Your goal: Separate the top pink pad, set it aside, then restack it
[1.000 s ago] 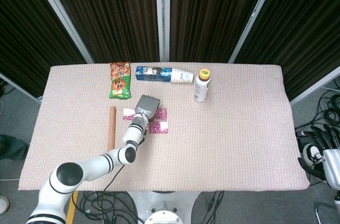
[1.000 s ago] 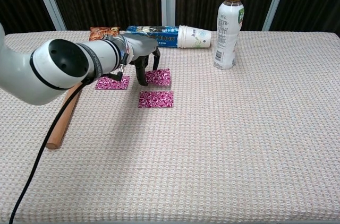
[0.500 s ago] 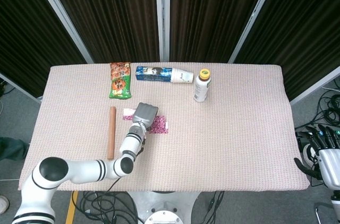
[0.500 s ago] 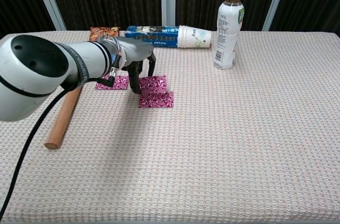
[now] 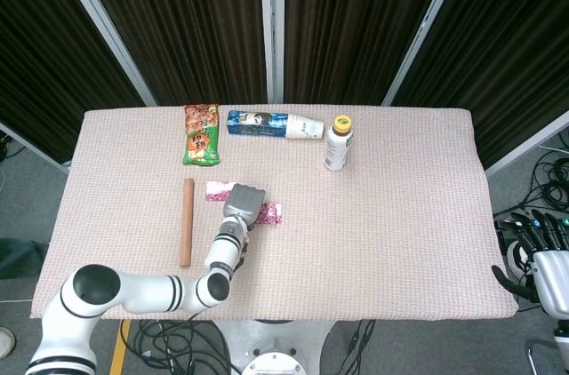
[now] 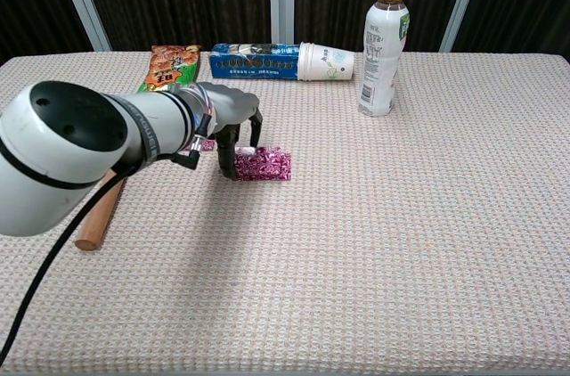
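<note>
My left hand (image 5: 244, 202) (image 6: 230, 119) reaches down over the left end of a pink patterned pad (image 6: 265, 165) near the table's middle left and pinches it. This pad lies on top of another pink pad, and in the head view only the right end of the pad stack (image 5: 270, 212) shows past the hand. A separate pink pad (image 5: 217, 190) (image 6: 207, 144) lies flat just behind the hand. My right hand (image 5: 539, 259) hangs off the table's right edge, fingers apart and holding nothing.
A wooden stick (image 5: 187, 220) (image 6: 100, 208) lies left of the pads. At the back of the table (image 5: 400, 242) are a snack bag (image 5: 201, 133), a blue box (image 5: 256, 122) with a paper cup (image 6: 325, 61), and an upright bottle (image 5: 337, 143) (image 6: 381, 46).
My left hand has drawn back toward the robot, bringing a pink pad from the farther spot onto the nearer pad. The right hand has barely moved.
</note>
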